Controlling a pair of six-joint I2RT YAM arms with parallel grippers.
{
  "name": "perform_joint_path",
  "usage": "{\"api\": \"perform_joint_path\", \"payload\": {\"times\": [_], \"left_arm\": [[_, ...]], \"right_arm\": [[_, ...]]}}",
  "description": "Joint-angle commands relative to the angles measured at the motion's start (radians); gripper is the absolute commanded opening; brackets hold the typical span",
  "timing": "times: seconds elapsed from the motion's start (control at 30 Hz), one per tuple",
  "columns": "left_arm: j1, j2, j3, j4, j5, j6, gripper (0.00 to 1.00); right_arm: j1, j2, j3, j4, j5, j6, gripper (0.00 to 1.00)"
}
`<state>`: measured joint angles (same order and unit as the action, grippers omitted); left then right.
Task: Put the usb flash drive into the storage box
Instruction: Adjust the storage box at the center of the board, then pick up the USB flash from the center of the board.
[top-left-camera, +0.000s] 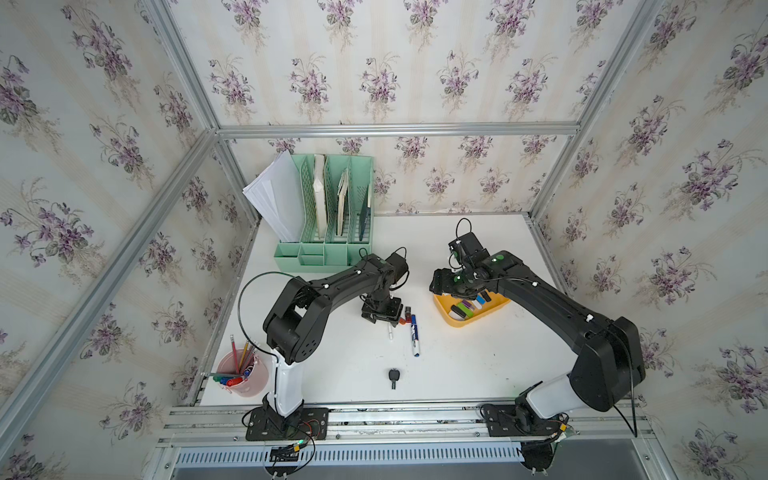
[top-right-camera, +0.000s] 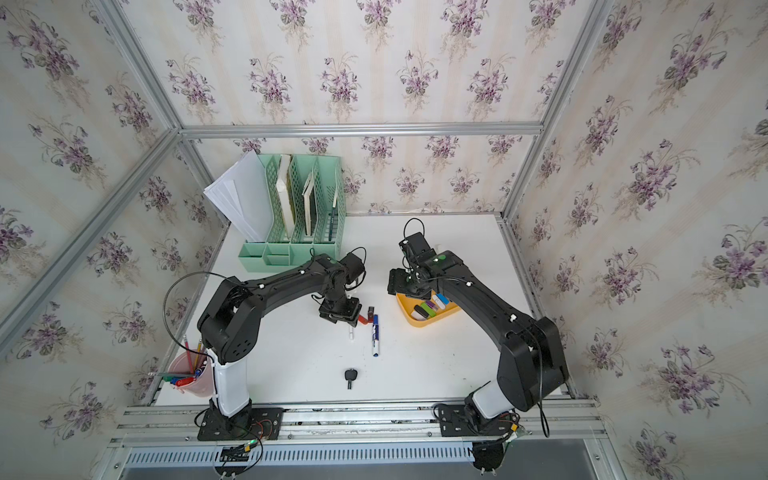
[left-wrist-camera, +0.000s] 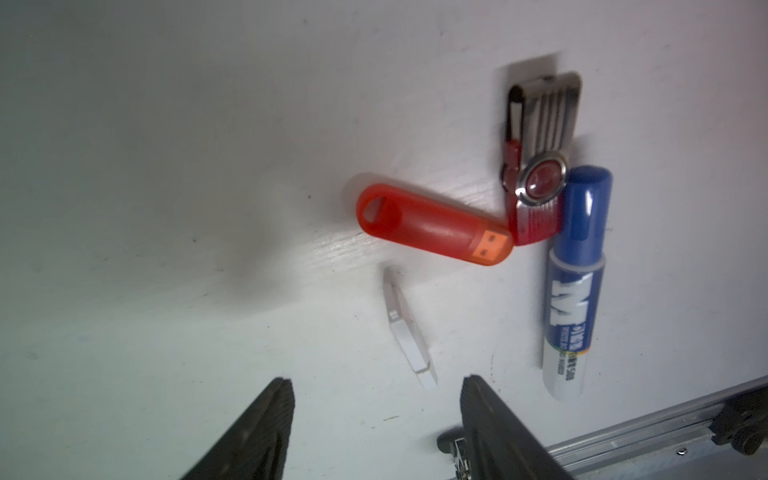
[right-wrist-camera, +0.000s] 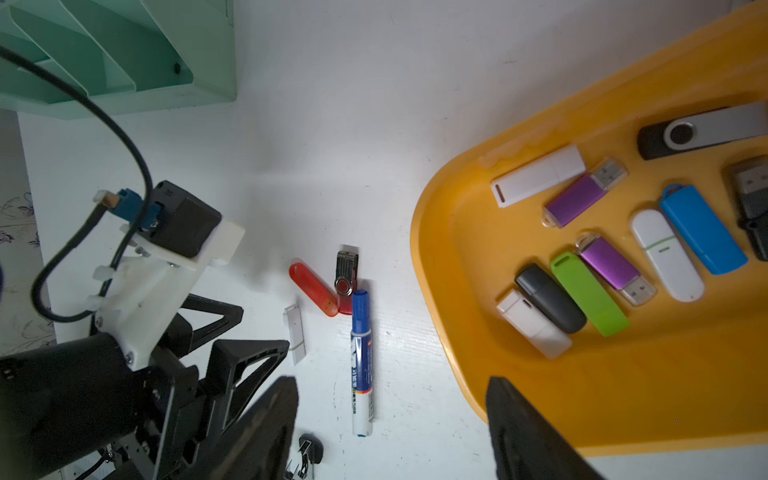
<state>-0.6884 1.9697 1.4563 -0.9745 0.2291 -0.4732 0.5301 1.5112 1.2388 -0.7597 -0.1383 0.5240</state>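
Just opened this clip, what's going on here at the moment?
Two arms are sorting USB flash drives into the yellow storage box. Many drives lie in it, and the right pincer hangs open and empty over the box's edge. Three are left on the table: a white drive, a translucent red drive and a red swivel drive, beside a blue marker. The left pincer hovers open over them, nearest the white drive, gripping nothing.
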Motion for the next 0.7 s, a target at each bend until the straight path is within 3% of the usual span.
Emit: {"api": "perform_joint_path", "payload": {"times": [0.0,0.37,0.67], "left_arm": [[-0.015,0.013,-0.003,0.011,-0.021,-0.028,0.65],[-0.04,0.034,-0.048,0.06,-0.066,-0.071,0.56],[-0.058,0.061,-0.048,0.11,-0.073,-0.1,0.37]], "right_arm": [[0.0,-0.008,-0.005,0.006,0.017,0.01,0.76],[0.001,-0.025,-0.017,0.003,0.017,0.004,0.76],[0.0,-0.041,-0.054,0.017,0.008,0.006,0.76]]}}
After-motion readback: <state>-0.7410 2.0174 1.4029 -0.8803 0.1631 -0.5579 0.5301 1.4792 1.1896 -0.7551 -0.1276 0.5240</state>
